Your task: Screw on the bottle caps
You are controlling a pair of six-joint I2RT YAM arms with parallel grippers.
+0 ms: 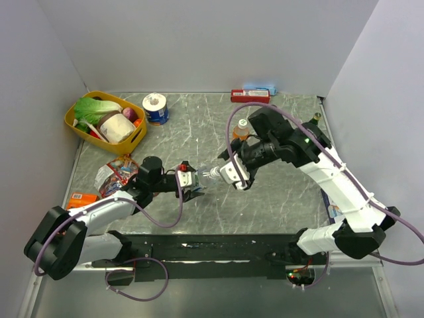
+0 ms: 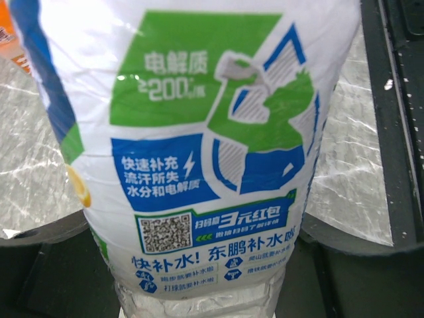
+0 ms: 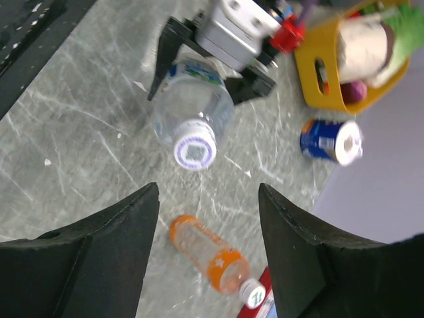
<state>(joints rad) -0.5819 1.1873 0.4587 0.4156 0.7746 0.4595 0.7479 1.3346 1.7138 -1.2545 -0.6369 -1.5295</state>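
Note:
My left gripper is shut on the water bottle and holds it tipped over, neck toward the right arm. Its blue-white-green label fills the left wrist view. A white cap with purple print sits on the bottle's neck, with the left fingers behind it. My right gripper is closing and empty, jaws still partly apart, a short way off the cap, also in the top view. The orange drink bottle stands behind it with a white cap on top.
A yellow basket of vegetables is at the back left, with a blue-wrapped roll beside it. A red box lies at the back wall. A snack bag and an orange packet lie left. A green glass bottle stands far right.

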